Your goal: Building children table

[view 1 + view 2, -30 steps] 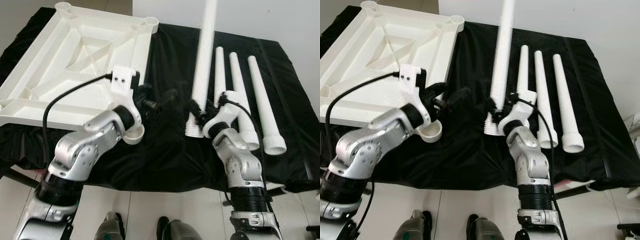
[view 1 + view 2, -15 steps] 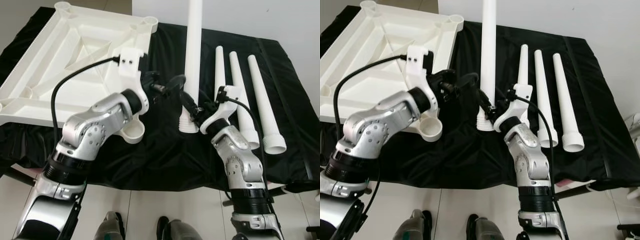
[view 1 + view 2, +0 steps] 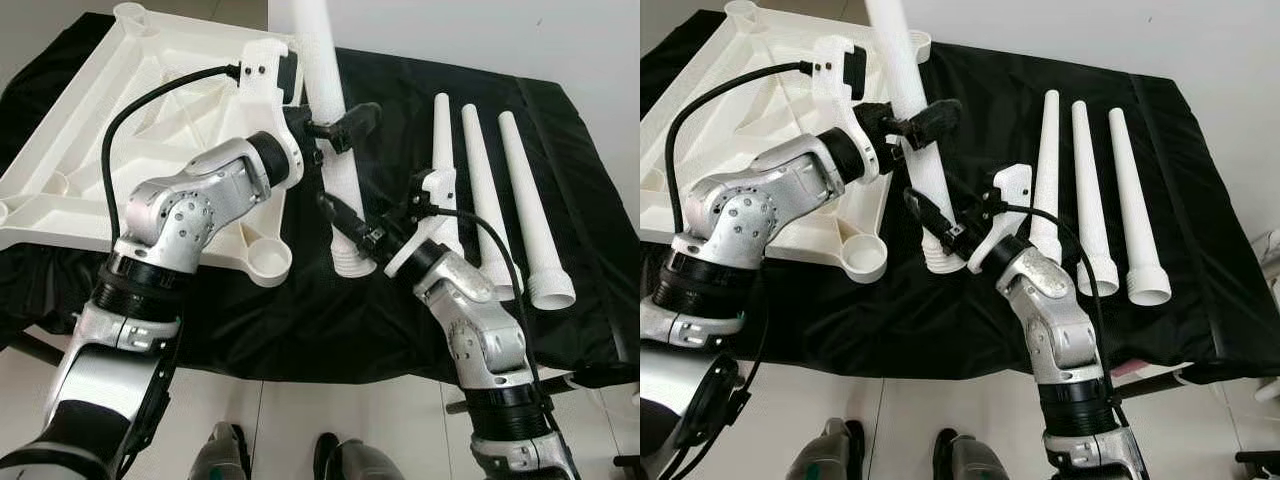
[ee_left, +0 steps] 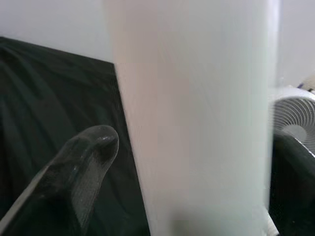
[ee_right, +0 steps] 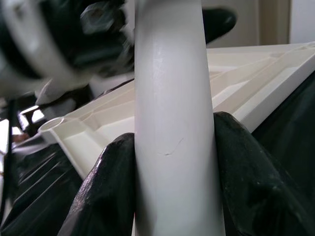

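Observation:
A white table top lies upside down on the left of the black cloth. I hold one white table leg nearly upright, its top leaning left and its threaded end just above the cloth, beside the table top's near corner socket. My left gripper is shut on the leg's middle, one finger on each side. My right gripper is shut on the leg lower down, with its fingers pressed on it. Three more legs lie side by side on the right.
The black cloth covers the whole table, and its front edge is close to my body. A white wall rises behind the table. A white fan stands off to one side. My feet are on the pale floor below.
My left arm has risen and closed on the leg's middle. The leg has tilted with its top to the left, and its threaded end has shifted left toward the corner socket.

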### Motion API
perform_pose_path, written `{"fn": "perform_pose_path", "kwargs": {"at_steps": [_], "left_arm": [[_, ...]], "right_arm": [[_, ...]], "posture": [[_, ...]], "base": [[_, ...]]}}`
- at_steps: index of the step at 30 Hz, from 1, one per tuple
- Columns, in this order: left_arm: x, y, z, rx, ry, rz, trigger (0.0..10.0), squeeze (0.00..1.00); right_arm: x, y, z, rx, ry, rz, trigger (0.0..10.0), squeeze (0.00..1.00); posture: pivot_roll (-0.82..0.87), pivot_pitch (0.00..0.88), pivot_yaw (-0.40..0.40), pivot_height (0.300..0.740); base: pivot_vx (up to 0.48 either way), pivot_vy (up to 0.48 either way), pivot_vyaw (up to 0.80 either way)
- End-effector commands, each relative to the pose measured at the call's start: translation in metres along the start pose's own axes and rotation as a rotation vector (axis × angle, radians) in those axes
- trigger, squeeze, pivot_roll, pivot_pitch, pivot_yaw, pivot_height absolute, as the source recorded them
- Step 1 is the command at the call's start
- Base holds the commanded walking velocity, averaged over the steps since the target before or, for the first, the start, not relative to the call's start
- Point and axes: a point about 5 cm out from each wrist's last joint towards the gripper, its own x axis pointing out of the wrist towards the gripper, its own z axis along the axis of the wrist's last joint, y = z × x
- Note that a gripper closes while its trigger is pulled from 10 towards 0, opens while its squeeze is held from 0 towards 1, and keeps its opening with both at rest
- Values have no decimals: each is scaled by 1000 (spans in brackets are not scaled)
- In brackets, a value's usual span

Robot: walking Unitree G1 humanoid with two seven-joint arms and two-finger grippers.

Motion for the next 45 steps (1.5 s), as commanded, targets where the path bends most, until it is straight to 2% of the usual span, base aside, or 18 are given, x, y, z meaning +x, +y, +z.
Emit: {"fn": "perform_pose_path", "kwargs": {"at_steps": [1,11,12,13,15,20,30,31,32,33,35,40,45], "left_arm": [[-2,-20,5,1,2,-395,10000,0],[-3,-13,22,0,-1,-396,10000,0],[-4,-14,24,-3,1,-406,7176,0],[-4,-14,24,-3,1,-406,7176,0],[-6,-19,25,-16,-3,-434,0,0],[-8,-25,27,-25,-27,-466,0,0],[-7,-37,39,-6,-81,-442,0,0],[-6,-38,41,9,-77,-425,627,0],[-5,-40,42,19,-73,-413,627,0],[-5,-42,44,30,-73,-416,10000,0],[-5,-43,44,40,-70,-413,10000,0],[-1,-48,42,159,-58,-352,10000,0],[3,-55,38,228,-47,-346,10000,0]], "right_arm": [[-2,5,5,-20,-25,38,10000,0],[-8,4,2,-42,-16,24,10000,0],[-8,4,3,-46,-17,21,10000,0],[-8,4,3,-46,-17,21,10000,0],[-9,1,4,-57,-22,9,10000,0],[-8,-4,4,-74,-17,-18,10000,0],[-5,-16,7,-92,-9,-104,10000,0],[-4,-18,8,-96,-9,-117,10000,0],[-4,-19,9,-98,-10,-125,10000,0],[-4,-22,10,-91,-7,-133,10000,1000],[-4,-23,10,-86,-5,-137,10000,1000],[-2,-30,14,-66,10,-138,10000,1000],[2,-34,17,-92,65,-130,10000,1000]], "posture": [[77,160,-65,740],[79,165,-52,740],[80,166,-51,740],[80,166,-51,740],[84,168,-52,740],[88,168,-57,740],[92,168,-65,740],[92,168,-65,740],[93,168,-66,740],[94,168,-67,740],[94,168,-67,740],[98,167,-74,740],[98,167,-74,740]], "base": [[0,0,0],[0,0,0],[0,0,0],[0,0,0],[0,0,0],[0,0,0],[0,0,0],[0,0,0],[0,0,0],[0,0,0],[0,0,0],[0,0,0],[0,0,0]]}}
